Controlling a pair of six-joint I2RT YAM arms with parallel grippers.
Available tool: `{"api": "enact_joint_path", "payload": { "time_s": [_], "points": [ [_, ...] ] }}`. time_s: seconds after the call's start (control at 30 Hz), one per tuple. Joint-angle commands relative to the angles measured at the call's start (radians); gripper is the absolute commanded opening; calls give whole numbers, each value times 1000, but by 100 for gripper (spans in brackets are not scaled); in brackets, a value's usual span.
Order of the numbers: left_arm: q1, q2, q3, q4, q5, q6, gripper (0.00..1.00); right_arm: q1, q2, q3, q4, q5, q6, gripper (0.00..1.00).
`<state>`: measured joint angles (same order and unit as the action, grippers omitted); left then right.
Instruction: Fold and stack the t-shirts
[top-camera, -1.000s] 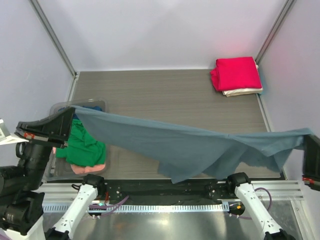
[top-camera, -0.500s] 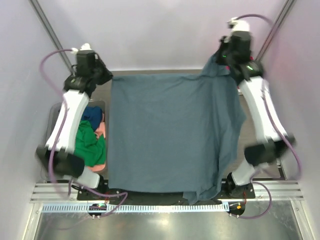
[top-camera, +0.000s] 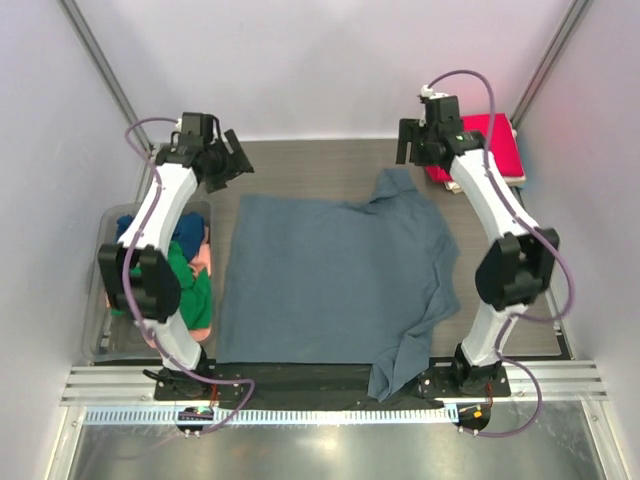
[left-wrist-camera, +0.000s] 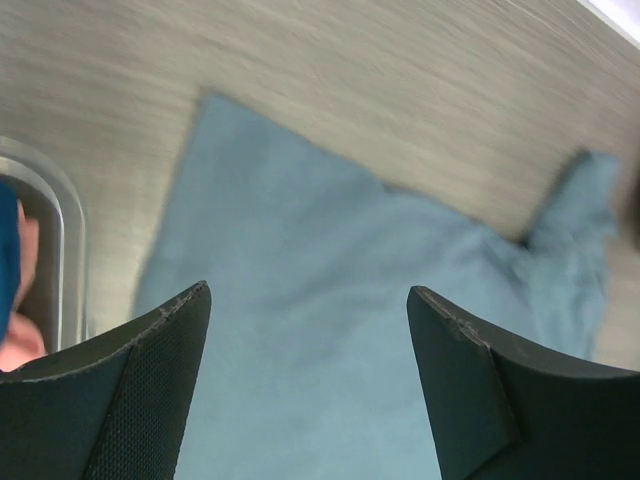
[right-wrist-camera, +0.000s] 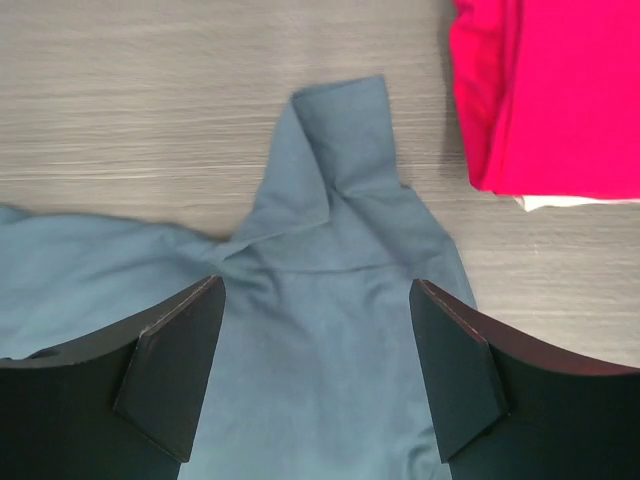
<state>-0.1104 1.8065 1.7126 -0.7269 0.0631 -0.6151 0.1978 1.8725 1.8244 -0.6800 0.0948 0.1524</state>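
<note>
The slate grey-blue t-shirt lies spread on the table, its far right sleeve crumpled and its near right corner draped over the front rail. My left gripper hovers open above the shirt's far left corner, nothing between its fingers. My right gripper hovers open over the far right sleeve, also empty. A folded red t-shirt rests on a cream one at the back right. Green, navy and pink shirts lie in the bin.
The clear plastic bin stands along the table's left side, its rim just left of the spread shirt. Grey walls close in the back and both sides. Bare wood table shows between the two grippers at the back.
Both grippers have opened and let go of the grey-blue shirt's far corners. The shirt has dropped flat on the table and slipped a little nearer; the arms have drawn far inward.
</note>
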Motion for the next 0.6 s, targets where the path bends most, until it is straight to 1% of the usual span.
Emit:
{"api": "enact_joint_path", "payload": {
  "time_s": [0.0,0.03,0.1,0.13,0.2,0.37,0.57],
  "points": [
    [-35,-148,-125,55,23,28,79,-9,-99,-111,152,-62,42,79],
    [-40,-192,-190,61,35,31,78,-17,-86,-137,151,-82,74,78],
    [-61,-248,-253,67,43,58,77,-21,-37,-152,167,-169,104,74],
    [-72,-304,-283,78,44,78,77,-21,-17,-157,177,-190,110,73],
    [-89,-357,-367,77,40,133,77,-21,43,-149,197,-217,127,70],
    [-89,-534,-523,43,-42,221,77,-24,152,-68,218,-225,160,67],
    [-89,-631,-628,52,-112,275,77,-28,277,22,226,-240,196,66]
  ]
}}
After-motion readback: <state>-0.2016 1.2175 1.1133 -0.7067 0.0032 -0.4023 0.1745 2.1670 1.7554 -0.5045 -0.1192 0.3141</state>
